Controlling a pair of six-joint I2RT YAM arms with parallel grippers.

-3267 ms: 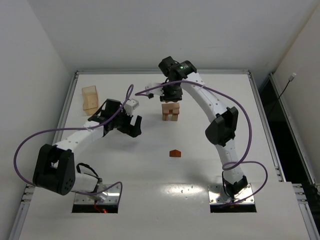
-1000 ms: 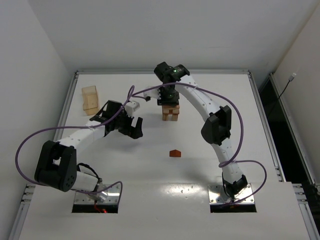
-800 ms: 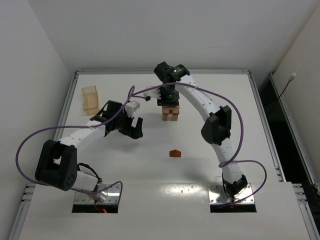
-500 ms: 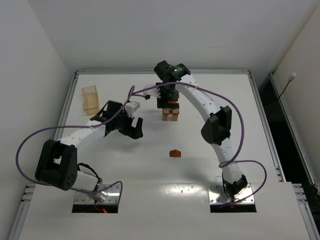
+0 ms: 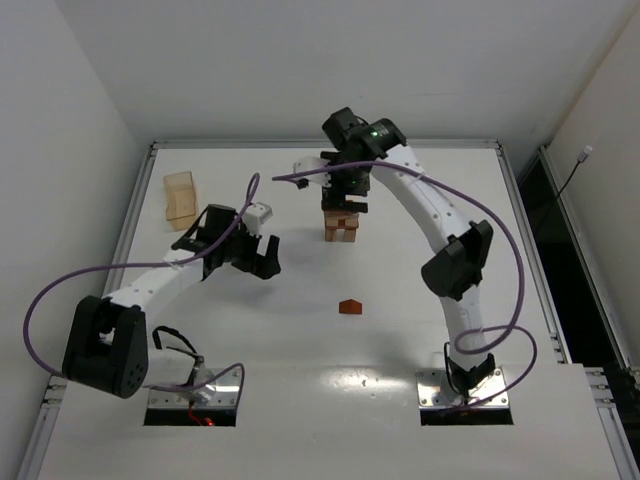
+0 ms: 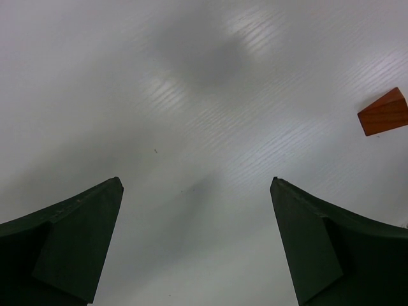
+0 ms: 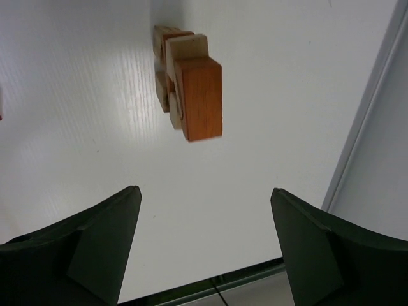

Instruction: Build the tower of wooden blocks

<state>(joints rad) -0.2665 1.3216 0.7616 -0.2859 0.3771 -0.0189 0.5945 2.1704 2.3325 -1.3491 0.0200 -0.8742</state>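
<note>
The wood block tower (image 5: pixel 341 222) stands upper centre; the red wedge (image 5: pixel 350 306) lies apart, seemingly outstanding. Both right gripper (image 7: pixel 205 189) and left gripper (image 6: pixel 196 180) gape empty.

White arms (image 5: pixel 150 285) carry black joints and wrist housings. A purple cable (image 5: pixel 295 177) runs along each. The fingers (image 6: pixel 70 236) are dark green wedges.

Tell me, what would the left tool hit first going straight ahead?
Probably the table; the left tool points down at it, and the wedge lies off to one side.
</note>
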